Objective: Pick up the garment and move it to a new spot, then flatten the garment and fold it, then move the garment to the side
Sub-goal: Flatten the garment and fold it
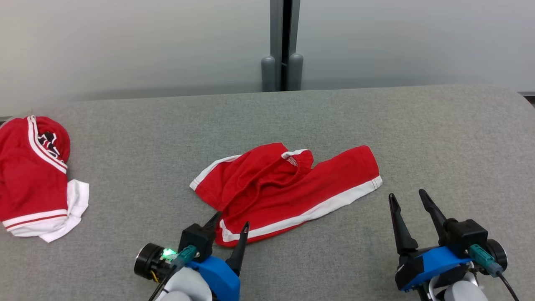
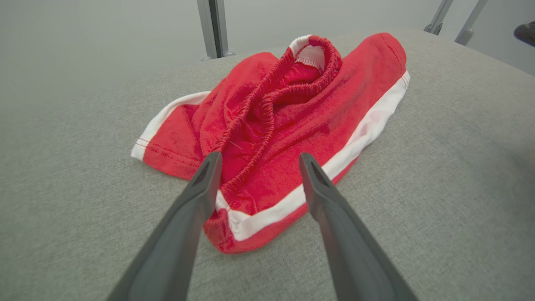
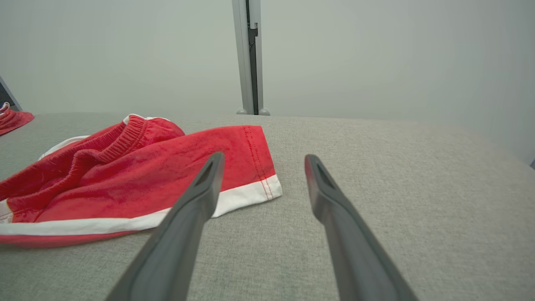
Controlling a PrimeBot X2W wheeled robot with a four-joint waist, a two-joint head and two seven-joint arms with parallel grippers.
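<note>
Two red garments lie on the grey table (image 1: 376,125): crumpled shorts (image 1: 288,188) with white trim in the middle, and a second garment (image 1: 33,179) well apart at nine o'clock. Both end effectors stand open, holding nothing: the left end effector (image 1: 233,219) over the shorts' seven o'clock corner, the right end effector (image 1: 406,193) near their four o'clock.

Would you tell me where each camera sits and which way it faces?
Head view: head-mounted, facing forward and down at the grey fabric surface; left end effector, right end effector, open.
Left wrist view: left wrist, along its fingers onto the red shorts.
Right wrist view: right wrist, along its fingers, past the shorts' hem.
Shared: all show the shorts.
</note>
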